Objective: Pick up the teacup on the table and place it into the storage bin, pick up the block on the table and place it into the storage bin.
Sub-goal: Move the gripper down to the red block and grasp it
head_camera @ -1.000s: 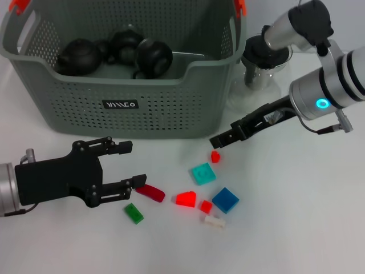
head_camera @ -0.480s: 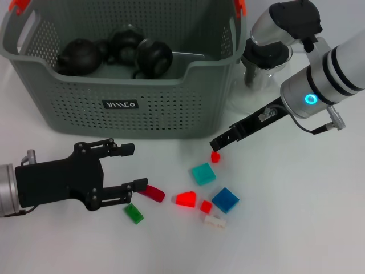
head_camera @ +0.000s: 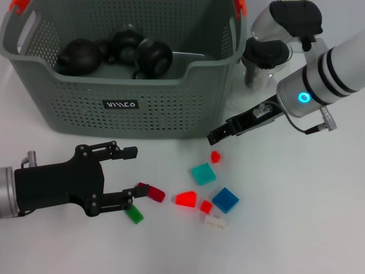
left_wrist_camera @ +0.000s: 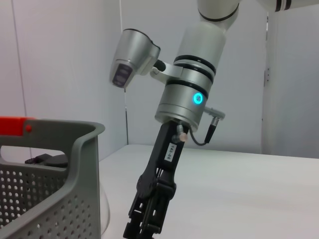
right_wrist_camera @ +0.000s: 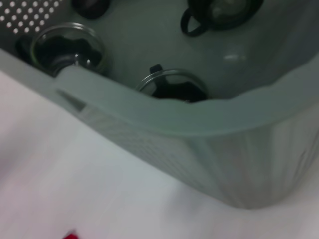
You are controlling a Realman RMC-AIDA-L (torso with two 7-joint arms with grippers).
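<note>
**A:** Start on the left. What is the left gripper (head_camera: 132, 178) doing?

**B:** It sits low over the near left of the bench (head_camera: 296, 228) with its fingers (head_camera: 123, 152) apart. The dark red block (head_camera: 151, 192) lies just off the tip of the nearer finger, and the green block (head_camera: 134, 213) lies just nearer than that tip. Nothing is held. My reading is that the block step is in hand and this arm is lining up on one of those two.

**A:** And the storage bin (head_camera: 125, 114)?

**B:** On the far left, behind that gripper. Dark round teaware (head_camera: 117, 54) already lies inside it, and I see no teacup left out on the bench.

**A:** The middle?

**B:** More loose pieces: a bright red block (head_camera: 186, 198), a teal block (head_camera: 203, 173), a small red piece (head_camera: 215, 156), a blue block (head_camera: 226, 200) and a white piece (head_camera: 215, 222).

**A:** The right side?

**B:** The right gripper (head_camera: 217, 136) hangs above the small red piece, beside the bin's right end. Its fingers are apart and carry nothing. A glass teapot (head_camera: 263, 65) stands far right.

**A:** What does the next move call for?

**B:** Probably the left gripper has to centre its open fingers around one block, close on it, then lift it over the bin's rim.
</note>
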